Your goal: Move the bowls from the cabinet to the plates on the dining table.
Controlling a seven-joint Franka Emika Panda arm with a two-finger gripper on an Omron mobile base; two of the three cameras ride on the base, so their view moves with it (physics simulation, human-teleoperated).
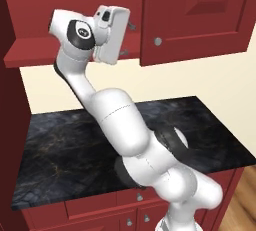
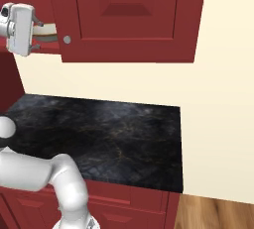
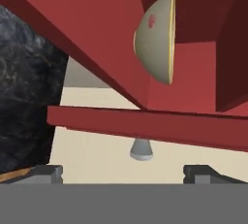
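1. While the white arm [image 1: 122,125] rises from the lower right of the left base view, its hand sits up at about 11 o'clock, level with the red shelf [image 1: 35,52] of the cabinet [image 1: 195,15].
2. From the right base view, the gripper [image 2: 37,35] reaches toward the open cabinet at 9 o'clock, with a cream-and-tan edge, apparently a bowl rim [image 2: 47,36], just beyond it on the shelf.
3. Seen from the rolled hand view, the deeper olive-tan bowl [image 3: 155,39] appears at 1 o'clock, turned sideways, its gold rim facing 3 o'clock.
4. The fingertips [image 3: 48,172] stand well apart at 6 o'clock, released, nothing between them.
5. A closed cabinet door carries a silver knob [image 1: 158,41].
6. Below lies the black marble counter [image 2: 114,134].
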